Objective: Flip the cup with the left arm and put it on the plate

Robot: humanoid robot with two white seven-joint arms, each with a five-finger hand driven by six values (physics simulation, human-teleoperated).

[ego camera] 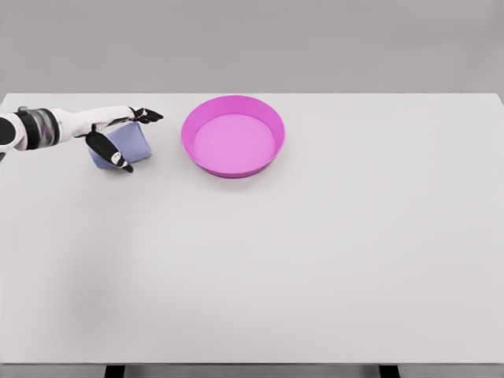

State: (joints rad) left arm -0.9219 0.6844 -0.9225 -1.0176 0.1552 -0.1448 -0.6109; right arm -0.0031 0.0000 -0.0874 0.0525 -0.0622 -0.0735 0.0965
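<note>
The white table [315, 268] fills nearly the whole head view, its far edge running straight across the upper part of the picture and its near edge just above the bottom, with two dark leg tops showing below it. Most of its surface lies bare: the whole right half, and the broad near stretch in front of the objects. The magenta plate [233, 171], a round dish with a raised wall, sits close to the far edge, a little left of the middle, with free table all round its rim. To its left, near but not touching, is the pale blue cup [135, 145], lying close to the table's far left corner. The left arm [55, 126] comes in from the left edge, low over the table. The left hand [118, 138] is around the cup, dark fingers [148, 116] reaching over its far side and thumb [110, 153] across its near side, though whether they press on it cannot be told.
</note>
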